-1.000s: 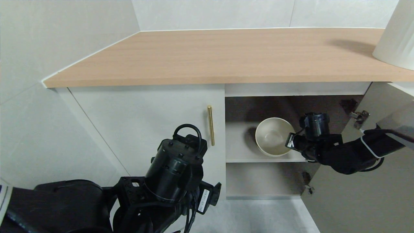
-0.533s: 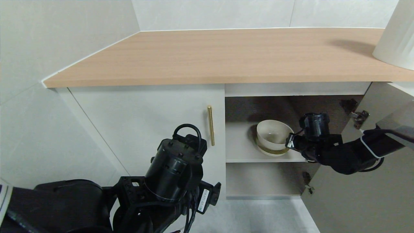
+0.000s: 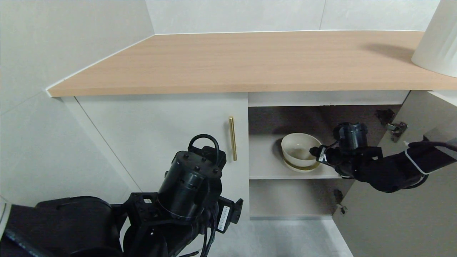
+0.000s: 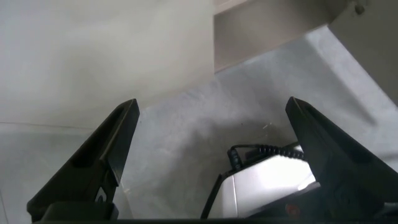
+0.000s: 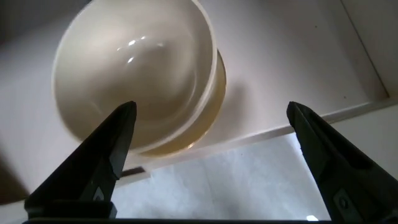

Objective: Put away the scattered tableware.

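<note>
Nearest, the left gripper [image 4: 211, 106] hung low in front of the cabinet [image 3: 160, 125], before its closed door and pointing down at the floor. Its fingers were spread wide with nothing between them.

Farther in, the right gripper [image 5: 210, 111] reached into the cabinet's open compartment, level with the upper shelf [image 3: 264, 160]. Its fingers stood wide apart too. The cream bowl [image 3: 298, 150] lay just ahead of them and was not clamped, though whether one fingertip brushed the rim could not be told.

That was the change. A second ago the bowl was tipped up in that compartment with its mouth turned toward the robot's head, at the gripper's tip. Half a second ago it had come down level onto a shallow, yellowish dish [image 3: 301, 167] on the shelf. At this moment it sat nested upright on that lower dish, slightly off centre, near the shelf's front edge, and the gripper had edged a little away from the cabinet's middle.

For the task, this piece looked put away: the stack seemed stable and the bowl released. The likely next need was to draw the right arm straight back out of the cabinet without catching the rim.

Beyond, the wooden countertop [image 3: 250, 60] capped the cabinet, with a white ribbed object [image 3: 435, 39] at its right end.
</note>
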